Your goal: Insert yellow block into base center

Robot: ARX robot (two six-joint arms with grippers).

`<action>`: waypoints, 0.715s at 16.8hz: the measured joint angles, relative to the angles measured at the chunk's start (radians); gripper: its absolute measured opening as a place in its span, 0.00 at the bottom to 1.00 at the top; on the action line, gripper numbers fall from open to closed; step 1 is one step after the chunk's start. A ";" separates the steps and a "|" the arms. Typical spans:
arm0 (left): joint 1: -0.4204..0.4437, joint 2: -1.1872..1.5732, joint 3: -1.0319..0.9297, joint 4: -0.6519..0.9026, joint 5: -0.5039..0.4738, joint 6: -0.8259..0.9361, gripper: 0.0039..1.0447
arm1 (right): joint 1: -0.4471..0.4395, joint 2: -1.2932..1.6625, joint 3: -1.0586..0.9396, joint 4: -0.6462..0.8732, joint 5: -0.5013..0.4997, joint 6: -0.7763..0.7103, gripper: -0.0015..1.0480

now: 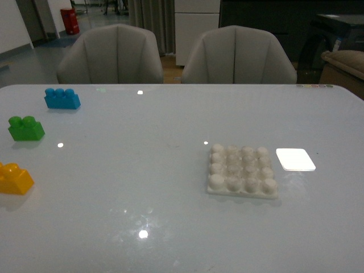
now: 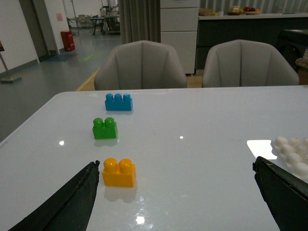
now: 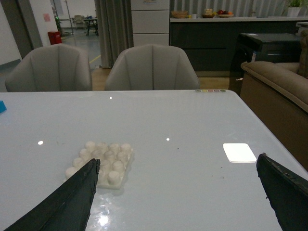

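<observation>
While the Yellow Block Waits at the Desk's Left Side

Since nothing is held yet, the step in hand is, by my judgement, the first reach and grasp. The yellow block point(image 1: 15, 178) sits upright on the desk point(image 1: 142, 187) at its near left side, studs up. The green brick point(image 1: 25, 128) is beyond it and the blue brick point(image 1: 62, 98) farther back, and all three stand apart. The base point(image 1: 242, 170) lies well away to the right, with a white rectangle point(image 1: 295, 159) just beside it.

The left gripper point(image 2: 175, 163) hovers over the desk, fingers spread wide and empty. In its wrist view the block lies close to one finger rather than centred between them. The right gripper point(image 3: 178, 160) is likewise spread and empty, looking over the base.

To do this well, the left arm should centre the block between its fingers, descend squarely, and pinch the flat sides below the studs. That keeps the brick level for pressing onto the base's middle studs. Staying clear of the green brick avoids a knock.
</observation>
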 joint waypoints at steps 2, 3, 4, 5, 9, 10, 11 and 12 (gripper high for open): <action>0.000 0.000 0.000 0.000 0.000 0.000 0.94 | 0.000 0.000 0.000 0.000 0.000 0.000 0.94; 0.000 0.000 0.000 0.000 0.000 0.000 0.94 | 0.000 0.000 0.000 0.000 0.000 0.000 0.94; 0.000 0.000 0.000 0.000 0.000 0.000 0.94 | 0.000 0.000 0.000 0.000 0.000 0.000 0.94; 0.000 0.000 0.000 0.000 0.000 0.000 0.94 | 0.000 0.000 0.000 0.000 0.000 0.000 0.94; 0.000 0.000 0.000 0.000 0.000 0.000 0.94 | 0.000 0.000 0.000 0.000 0.000 0.000 0.94; 0.000 0.000 0.000 0.000 0.000 0.000 0.94 | 0.000 0.000 0.000 0.000 0.000 0.000 0.94; 0.000 0.000 0.000 0.000 0.000 0.000 0.94 | 0.000 0.000 0.000 0.000 0.000 0.000 0.94; 0.000 0.000 0.000 0.000 0.000 0.000 0.94 | 0.000 0.000 0.000 0.000 0.000 0.000 0.94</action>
